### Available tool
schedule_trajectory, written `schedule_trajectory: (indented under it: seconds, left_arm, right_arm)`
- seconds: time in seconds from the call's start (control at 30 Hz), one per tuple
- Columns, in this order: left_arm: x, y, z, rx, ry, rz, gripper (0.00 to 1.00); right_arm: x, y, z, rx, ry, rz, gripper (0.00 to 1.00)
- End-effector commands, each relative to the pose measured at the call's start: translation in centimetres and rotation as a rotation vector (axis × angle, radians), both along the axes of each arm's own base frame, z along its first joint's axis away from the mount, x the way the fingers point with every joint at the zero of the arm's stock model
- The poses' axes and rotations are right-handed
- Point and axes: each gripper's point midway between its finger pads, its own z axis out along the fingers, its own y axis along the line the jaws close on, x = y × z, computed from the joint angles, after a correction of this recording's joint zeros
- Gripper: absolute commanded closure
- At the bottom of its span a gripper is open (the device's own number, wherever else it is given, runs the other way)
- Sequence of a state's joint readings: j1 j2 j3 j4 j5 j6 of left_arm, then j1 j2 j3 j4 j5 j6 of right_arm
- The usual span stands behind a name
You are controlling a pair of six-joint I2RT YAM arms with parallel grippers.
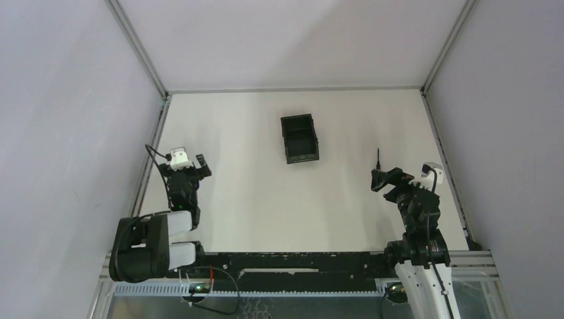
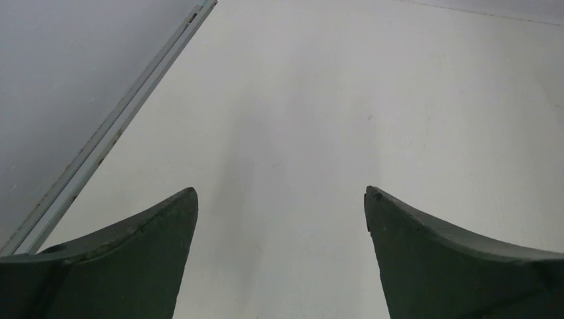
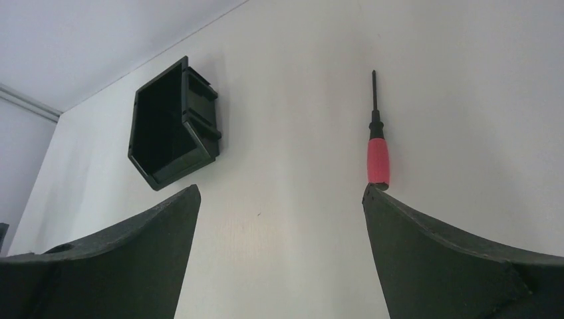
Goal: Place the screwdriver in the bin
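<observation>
At the left, the left end effector [image 2: 281, 193] hovers over bare table [image 1: 253, 199], jaws spread wide and holding nothing. Toward the middle and farther back, the bin [image 1: 301, 158] sits with nothing visible inside, so the task is judged not yet begun: grasp, carry and drop are all left to do. To the right and well apart from the bin, the screwdriver [image 3: 376, 133] lies flat on the table, its long axis running near-to-far, the black tip pointing away from the arm bases and the red handle nearest the right end effector [image 3: 281, 189]. That one gapes fully, empty, its right finger just beside the handle's butt.
</observation>
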State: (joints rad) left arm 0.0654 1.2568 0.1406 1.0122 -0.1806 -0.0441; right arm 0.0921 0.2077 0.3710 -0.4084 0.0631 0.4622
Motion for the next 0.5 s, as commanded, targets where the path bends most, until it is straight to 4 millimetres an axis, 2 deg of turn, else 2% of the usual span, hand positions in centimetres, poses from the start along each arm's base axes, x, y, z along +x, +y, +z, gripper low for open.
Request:
schedule_trajectory:
  seconds: [0.0, 0.17, 0.3, 0.4, 0.47]
  left_arm:
    - [1.5, 0.0, 3.2, 0.022, -0.089, -0.004, 0.0]
    - [1.5, 0.0, 3.1, 0.022, -0.088, -0.003, 0.0]
    - [1.5, 0.0, 3.2, 0.022, -0.089, -0.004, 0.0]
    - [1.5, 0.0, 3.1, 0.022, -0.088, -0.004, 0.0]
    - [1.5, 0.0, 3.1, 0.023, -0.088, -0.003, 0.0]
  right_arm:
    - [0.0, 0.3, 2.3, -0.001, -0.073, 0.021, 0.0]
    - [0.3, 0.1, 5.8, -0.035, -0.155, 0.022, 0.0]
    - [1.3, 0.4, 10.1, -0.078, -0.234, 0.051, 0.0]
    - [2.8, 0.7, 13.6, -0.125, -0.222, 0.077, 0.0]
    - [4.6, 0.5, 14.9, -0.152, -0.126, 0.067, 0.0]
